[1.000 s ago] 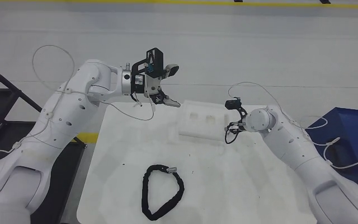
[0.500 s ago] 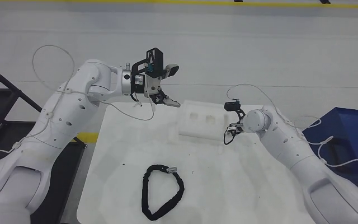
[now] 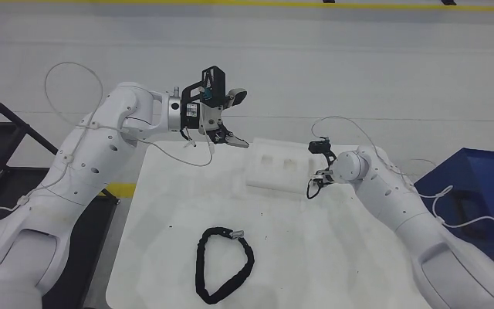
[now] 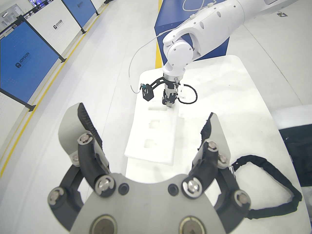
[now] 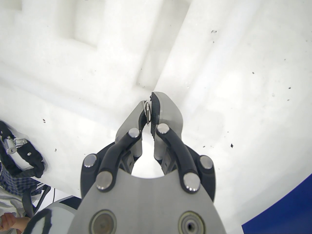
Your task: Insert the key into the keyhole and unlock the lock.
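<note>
One key (image 5: 147,114), small, silvery, edge-on, pinched in right gripper (image 5: 149,101) tips just over end of foam tray (image 3: 266,174). Reads as pickup stage: key in hand, not yet at the lock. Left gripper (image 4: 146,113) spread wide, empty, above table (image 3: 324,263) far corner. Chain lock (image 3: 224,263) lies looped near front edge, well apart from both; black sleeve, silver cylinder (image 5: 10,146) at the join. Next, prob: lift key clear, left steadies cylinder, line blade up w/ cylinder face. Tight tolerance.
</note>
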Controlling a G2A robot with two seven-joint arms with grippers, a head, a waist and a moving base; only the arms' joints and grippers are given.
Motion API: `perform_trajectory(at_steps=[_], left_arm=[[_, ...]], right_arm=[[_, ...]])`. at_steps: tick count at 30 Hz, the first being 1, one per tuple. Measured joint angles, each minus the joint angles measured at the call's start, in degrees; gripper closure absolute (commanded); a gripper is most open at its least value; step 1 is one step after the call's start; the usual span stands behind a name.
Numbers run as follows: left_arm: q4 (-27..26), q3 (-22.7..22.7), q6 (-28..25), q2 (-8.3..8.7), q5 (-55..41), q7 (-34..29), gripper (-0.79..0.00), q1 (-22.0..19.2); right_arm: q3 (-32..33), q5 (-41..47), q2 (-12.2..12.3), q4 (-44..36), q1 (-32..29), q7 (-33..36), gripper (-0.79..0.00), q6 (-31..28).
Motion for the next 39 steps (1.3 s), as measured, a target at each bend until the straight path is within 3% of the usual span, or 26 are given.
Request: perform_trajectory(at_steps=[10, 19, 31, 39], left_arm=[[0.0, 0.0, 0.0, 0.0, 0.0, 0.0, -0.785, 0.0], [0.0, 0.0, 0.0, 0.0, 0.0, 0.0, -0.785, 0.0], [0.0, 0.0, 0.0, 0.0, 0.0, 0.0, -0.785, 0.0], [0.0, 0.0, 0.0, 0.0, 0.0, 0.0, -0.785, 0.0]], right_arm=[[2.18, -3.0, 0.9, -3.95, 0.14, 1.73, 0.0, 2.44], [9.63, -6.12, 5.12, -19.46, -4.78, 6.16, 0.0, 5.31], [29.6, -5.17, 12.19, -53.7, -23.72, 11.78, 0.0, 4.47], [39.92, -1.09, 13.87, -67.6, -35.19, 5.47, 0.0, 1.42]])
